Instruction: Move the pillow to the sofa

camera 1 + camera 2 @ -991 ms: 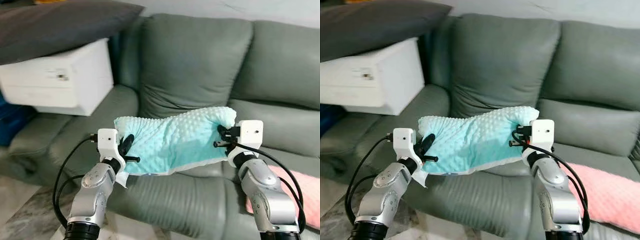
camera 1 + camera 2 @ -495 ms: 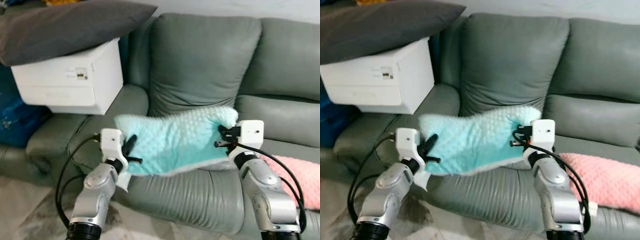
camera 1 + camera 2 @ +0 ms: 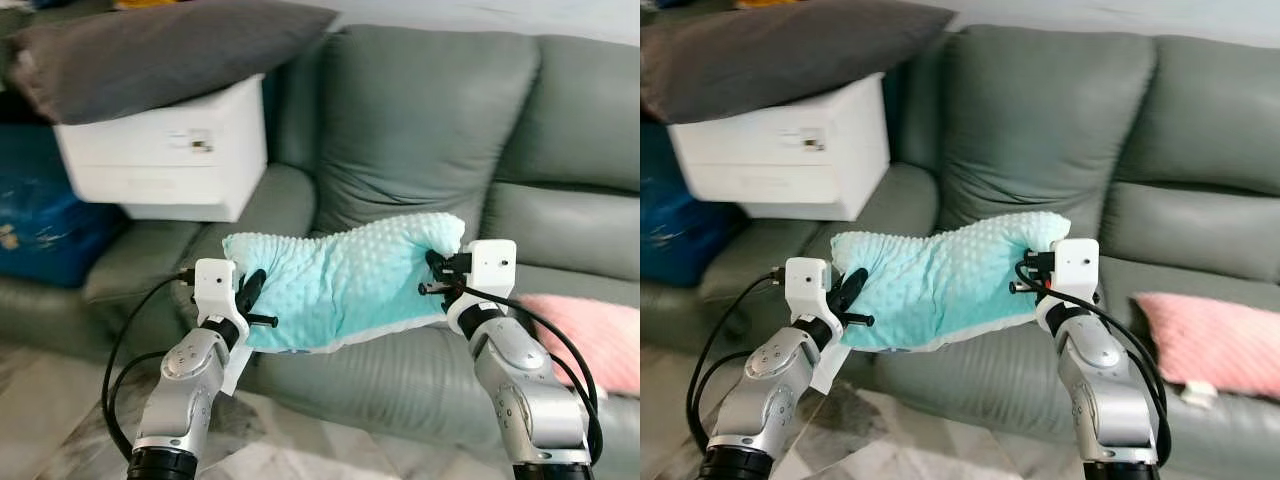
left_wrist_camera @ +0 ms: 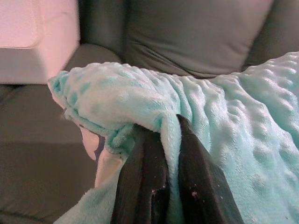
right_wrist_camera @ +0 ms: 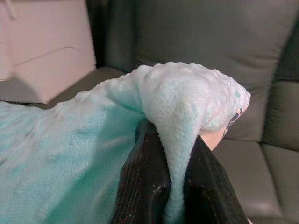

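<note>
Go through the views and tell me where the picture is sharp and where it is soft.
Left eye view: the mint pillow and both grippers are crisp; the white box is slightly smeared. Right eye view: much the same, the pink cushion soft-edged. Left wrist view: black fingers fairly sharp, box washed out. Right wrist view: fingers soft, sofa dim.

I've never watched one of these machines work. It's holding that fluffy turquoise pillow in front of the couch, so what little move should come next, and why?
Probably carry it a bit further forward over the seat. The left gripper and right gripper each pinch an end of the pillow, which hangs in the air near the front edge of the sofa, not resting on it.
</note>
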Controlling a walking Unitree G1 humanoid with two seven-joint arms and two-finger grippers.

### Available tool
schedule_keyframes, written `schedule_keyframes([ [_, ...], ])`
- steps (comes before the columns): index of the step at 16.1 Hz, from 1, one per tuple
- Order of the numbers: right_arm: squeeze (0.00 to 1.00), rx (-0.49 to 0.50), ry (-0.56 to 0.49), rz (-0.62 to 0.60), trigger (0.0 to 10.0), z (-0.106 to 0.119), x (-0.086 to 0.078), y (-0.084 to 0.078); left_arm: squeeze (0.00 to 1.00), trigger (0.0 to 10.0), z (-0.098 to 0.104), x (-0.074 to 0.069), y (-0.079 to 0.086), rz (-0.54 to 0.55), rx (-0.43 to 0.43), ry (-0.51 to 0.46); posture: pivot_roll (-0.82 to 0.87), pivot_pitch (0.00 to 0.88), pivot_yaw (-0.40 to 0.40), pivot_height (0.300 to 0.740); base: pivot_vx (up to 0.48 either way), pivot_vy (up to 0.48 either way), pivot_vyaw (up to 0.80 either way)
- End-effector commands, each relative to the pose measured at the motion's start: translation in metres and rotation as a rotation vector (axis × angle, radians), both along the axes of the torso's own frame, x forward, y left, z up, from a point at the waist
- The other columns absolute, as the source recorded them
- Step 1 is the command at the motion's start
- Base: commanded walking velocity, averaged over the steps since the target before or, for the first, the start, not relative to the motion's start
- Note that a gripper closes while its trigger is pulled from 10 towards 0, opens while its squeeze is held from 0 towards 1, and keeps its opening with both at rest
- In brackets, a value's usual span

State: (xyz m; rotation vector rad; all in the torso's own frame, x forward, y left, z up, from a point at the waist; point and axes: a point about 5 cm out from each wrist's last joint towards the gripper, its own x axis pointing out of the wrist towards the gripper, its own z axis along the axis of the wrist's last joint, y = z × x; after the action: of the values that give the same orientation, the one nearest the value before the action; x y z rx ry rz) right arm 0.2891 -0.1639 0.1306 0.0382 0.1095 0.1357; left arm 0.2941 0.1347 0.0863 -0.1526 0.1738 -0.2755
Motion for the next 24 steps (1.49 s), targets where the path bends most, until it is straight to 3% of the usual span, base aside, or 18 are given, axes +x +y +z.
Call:
schedule_keyframes([
  [1, 0.0, -0.001, -0.021, -0.004, 10.0, 0.006, 0.001, -0.002, 0.0, 10.0, 0.004, 0.002, -0.003, -0.008, 0.0, -0.021, -0.19, 0.017, -0.009, 0.74, 0.0, 0.0, -0.68],
  [24, 0.0, -0.004, -0.012, -0.003, 10.0, 0.006, 0.0, -0.002, 0.0, 10.0, 0.004, 0.001, -0.014, -0.052, -0.05, -0.018, -0.2, 0.025, -0.012, 0.74, 0.0, 0.0, -0.78],
])
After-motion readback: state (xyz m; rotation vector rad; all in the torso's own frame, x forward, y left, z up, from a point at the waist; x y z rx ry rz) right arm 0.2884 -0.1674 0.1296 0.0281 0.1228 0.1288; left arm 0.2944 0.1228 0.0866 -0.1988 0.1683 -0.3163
